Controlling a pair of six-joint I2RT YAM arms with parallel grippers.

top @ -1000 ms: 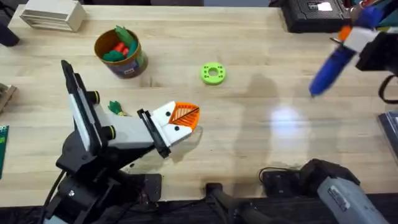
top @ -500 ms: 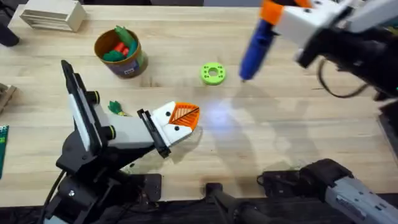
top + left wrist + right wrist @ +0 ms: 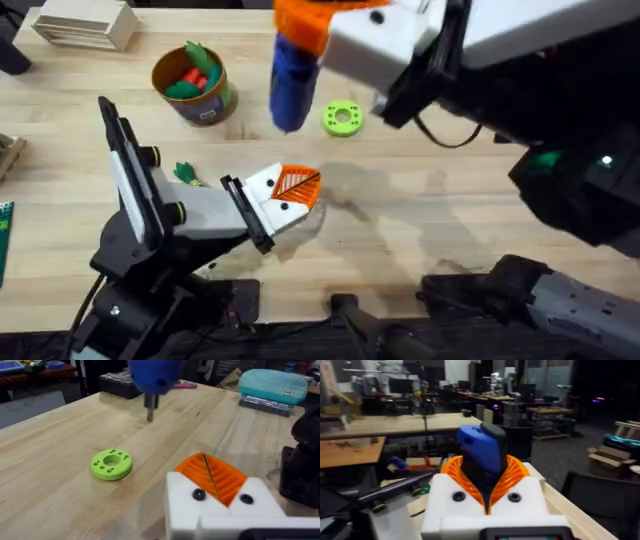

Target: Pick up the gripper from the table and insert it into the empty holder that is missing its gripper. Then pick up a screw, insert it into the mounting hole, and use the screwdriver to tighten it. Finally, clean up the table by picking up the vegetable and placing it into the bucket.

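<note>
My right gripper (image 3: 303, 28) hangs high over the far middle of the table, shut on the blue-handled screwdriver (image 3: 291, 88), whose tip points down beside the lime green ring (image 3: 343, 118). In the right wrist view the screwdriver's handle (image 3: 483, 449) sits between orange ribbed pads (image 3: 512, 476). My left gripper (image 3: 303, 187) rests low at the table's centre-left, its white holder (image 3: 220, 512) carrying orange ribbed fingers (image 3: 225, 477) pressed together. Two small dark round spots (image 3: 198, 494) mark the holder's face; hole or screw I cannot tell. The green vegetable (image 3: 186, 174) lies just beyond my left gripper. A loose screw is out of view.
The bucket (image 3: 207, 105) stands at the far left with toy pieces in it. A slatted white box (image 3: 85, 22) sits in the far left corner. A teal pouch (image 3: 272, 387) lies beyond the table's right side.
My right arm has swung from the far right to the left across the table, carrying the screwdriver to a spot between the bucket and the green ring. The left arm has stayed still.
</note>
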